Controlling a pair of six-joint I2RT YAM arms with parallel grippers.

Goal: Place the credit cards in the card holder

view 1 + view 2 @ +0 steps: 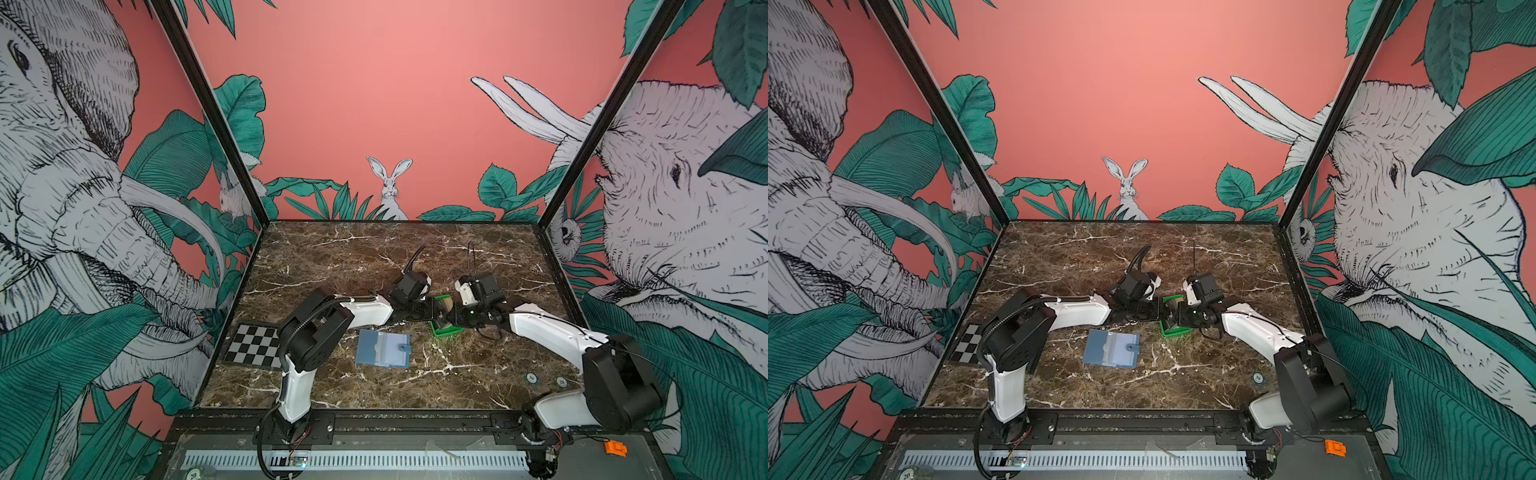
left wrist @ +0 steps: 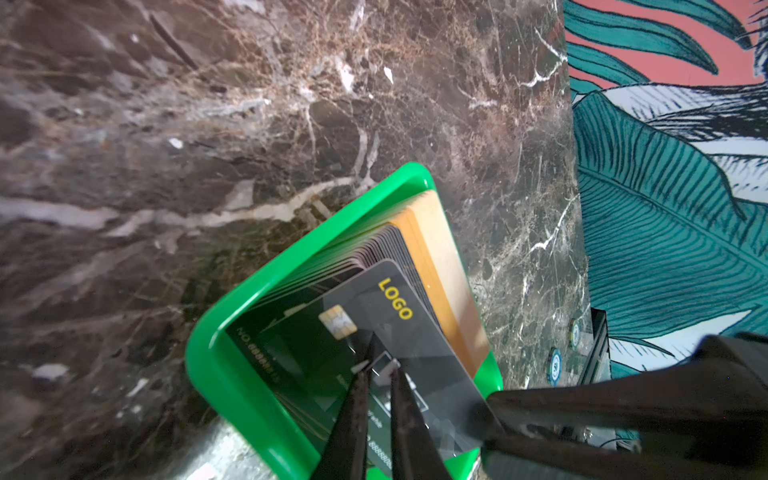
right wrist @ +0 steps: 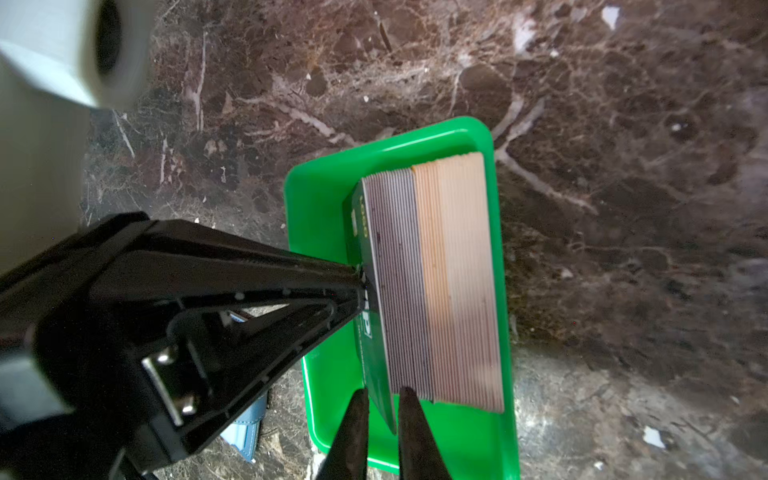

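Note:
A green tray (image 3: 320,199) holds an upright stack of credit cards (image 3: 449,282), dark ones in front and tan ones behind. The front black card (image 2: 415,345), printed "LOGO", leans off the stack. My left gripper (image 2: 380,368) is shut, its tips resting against that card's face. My right gripper (image 3: 382,395) is shut on the card's protruding end. In both top views the two grippers meet over the tray (image 1: 446,331) (image 1: 1177,331). The slate-blue card holder (image 1: 382,348) (image 1: 1111,349) lies open on the marble, nearer than the tray and to its left.
A checkerboard plate (image 1: 253,345) lies at the table's left edge, partly behind the left arm. Two small round tokens (image 1: 531,377) sit near the right arm's base. Walls close the table on three sides.

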